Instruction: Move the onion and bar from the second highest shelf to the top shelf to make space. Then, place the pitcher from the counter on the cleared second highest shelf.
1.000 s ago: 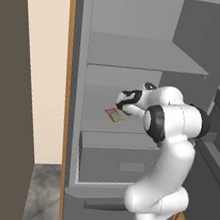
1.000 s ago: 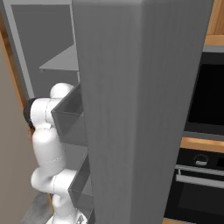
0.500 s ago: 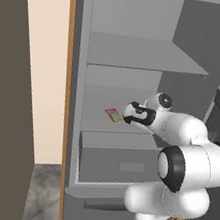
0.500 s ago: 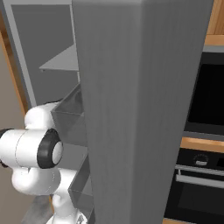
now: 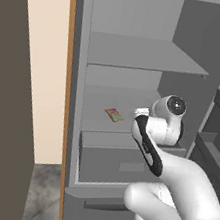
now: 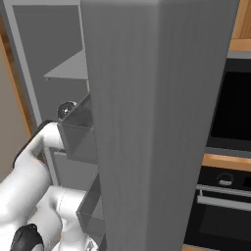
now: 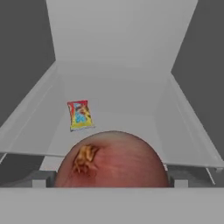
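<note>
Counts for you: one onion (image 7: 111, 159), one bar (image 5: 113, 114), two open shelves, one drawer box.

Taking the second highest shelf (image 5: 99, 111) as your landmark: you have a single yellow-red bar lying flat on it, left of its middle, and a single reddish-brown onion close against the hand camera, in front of that shelf's front edge. One more shelf panel, the top shelf (image 5: 141, 54), sits directly above it. One grey drawer box (image 5: 114, 156) sits directly below it. Off to its right in the right base view you get one black oven (image 6: 230, 147).
</note>
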Controlling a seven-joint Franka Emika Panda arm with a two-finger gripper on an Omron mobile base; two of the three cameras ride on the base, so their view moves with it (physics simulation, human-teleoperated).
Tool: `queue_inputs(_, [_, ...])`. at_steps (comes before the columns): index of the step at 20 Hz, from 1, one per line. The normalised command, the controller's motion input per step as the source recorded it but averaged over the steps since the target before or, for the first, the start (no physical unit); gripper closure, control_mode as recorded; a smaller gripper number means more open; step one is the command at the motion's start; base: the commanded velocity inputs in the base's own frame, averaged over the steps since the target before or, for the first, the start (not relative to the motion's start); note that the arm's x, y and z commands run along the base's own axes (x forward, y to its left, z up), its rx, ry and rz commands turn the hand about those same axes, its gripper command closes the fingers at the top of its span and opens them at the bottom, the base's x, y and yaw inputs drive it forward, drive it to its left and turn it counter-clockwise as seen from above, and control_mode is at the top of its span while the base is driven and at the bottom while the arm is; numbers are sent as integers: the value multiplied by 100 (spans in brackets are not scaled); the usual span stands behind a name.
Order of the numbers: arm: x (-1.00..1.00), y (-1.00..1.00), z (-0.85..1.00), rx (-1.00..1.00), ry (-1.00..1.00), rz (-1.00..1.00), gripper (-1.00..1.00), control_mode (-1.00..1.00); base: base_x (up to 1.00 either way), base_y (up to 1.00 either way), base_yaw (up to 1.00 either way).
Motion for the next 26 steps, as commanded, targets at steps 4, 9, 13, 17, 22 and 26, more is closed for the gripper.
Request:
queue_inputs(4, [-53, 0, 100, -2, -9, 0, 100, -100, 0, 0, 0])
queue_inputs(9, [-21, 0, 100, 0, -17, 0, 100, -100, 0, 0, 0])
queue_inputs(13, [0, -1, 100, 0, -12, 0, 100, -100, 0, 0, 0])
queue_inputs(17, [0, -7, 100, 0, -9, 0, 100, -100, 0, 0, 0])
queue_inputs(22, [9, -34, 87, 5, -3, 0, 100, -100, 0, 0, 0])
queue_inputs(26, [51, -45, 7, 12, 2, 0, 100, -100, 0, 0, 0])
